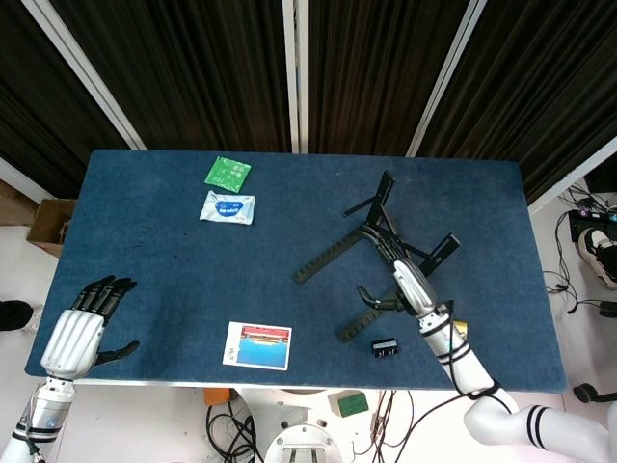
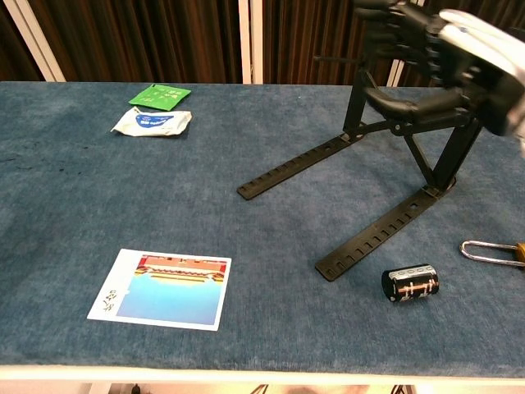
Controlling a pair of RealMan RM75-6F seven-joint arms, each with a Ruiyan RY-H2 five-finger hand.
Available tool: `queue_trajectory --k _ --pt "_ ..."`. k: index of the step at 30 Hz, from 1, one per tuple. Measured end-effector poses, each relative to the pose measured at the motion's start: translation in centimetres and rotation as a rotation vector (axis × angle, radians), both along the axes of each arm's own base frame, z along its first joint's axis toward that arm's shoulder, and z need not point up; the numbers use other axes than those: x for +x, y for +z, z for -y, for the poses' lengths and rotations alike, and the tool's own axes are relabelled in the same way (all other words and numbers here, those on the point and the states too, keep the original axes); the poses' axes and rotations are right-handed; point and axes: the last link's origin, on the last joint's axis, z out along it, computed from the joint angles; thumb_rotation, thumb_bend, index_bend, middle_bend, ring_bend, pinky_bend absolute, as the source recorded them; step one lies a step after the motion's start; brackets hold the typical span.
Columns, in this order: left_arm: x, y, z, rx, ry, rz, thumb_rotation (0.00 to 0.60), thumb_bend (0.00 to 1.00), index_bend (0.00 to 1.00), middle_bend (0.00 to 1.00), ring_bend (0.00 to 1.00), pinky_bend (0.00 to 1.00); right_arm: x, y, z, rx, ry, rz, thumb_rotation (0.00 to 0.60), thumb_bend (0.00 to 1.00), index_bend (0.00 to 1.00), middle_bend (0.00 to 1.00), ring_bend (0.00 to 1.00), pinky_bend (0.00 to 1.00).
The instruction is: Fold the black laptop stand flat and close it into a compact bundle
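While our left hand lies at the near left corner of the blue table, fingers spread and holding nothing, it sits well apart from everything else. Moving rightward, we see a green packet near the far edge with a white wipes pack just in front of it, and a picture card by the near edge. Further right stands the black laptop stand, unfolded, its two slotted rails flat on the cloth and its crossed struts raised. Our right hand hangs over the middle of the stand, above the nearer rail, fingers extended and thumb out to the side; in the chest view it shows in front of the struts, and we cannot tell whether it touches them, though it clasps nothing. Near the front edge lie a small black cylinder and, just right of it, a padlock.
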Motion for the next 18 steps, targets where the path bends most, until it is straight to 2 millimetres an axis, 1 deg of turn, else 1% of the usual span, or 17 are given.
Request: queue_trajectory --k 2,5,8,10,18 --pt "0.0 0.0 0.1 0.002 0.003 -0.001 0.600 0.10 0.16 0.15 0.09 0.16 1.4 -0.4 1.4 0.029 -0.026 0.039 0.600 0.38 0.00 0.01 0.00 0.00" --pt "-0.2 0.1 0.3 0.003 0.014 -0.003 0.600 0.10 0.16 0.15 0.09 0.16 3.0 -0.9 3.3 0.023 -0.068 0.081 0.600 0.38 0.00 0.01 0.00 0.00" --pt "-0.6 0.2 0.5 0.006 0.029 -0.002 0.600 0.10 0.16 0.15 0.09 0.16 3.9 -1.5 4.9 -0.004 -0.117 0.093 0.600 0.38 0.00 0.01 0.00 0.00" --pt "-0.7 0.2 0.6 0.006 0.036 -0.002 0.600 0.10 0.16 0.15 0.09 0.16 4.0 -1.9 5.7 -0.015 -0.147 0.092 0.600 0.38 0.00 0.01 0.00 0.00" --pt "-1.0 0.2 0.8 0.007 0.047 0.000 0.600 0.10 0.16 0.15 0.09 0.16 3.1 -4.0 8.3 -0.022 -0.250 0.048 0.600 0.38 0.00 0.01 0.00 0.00"
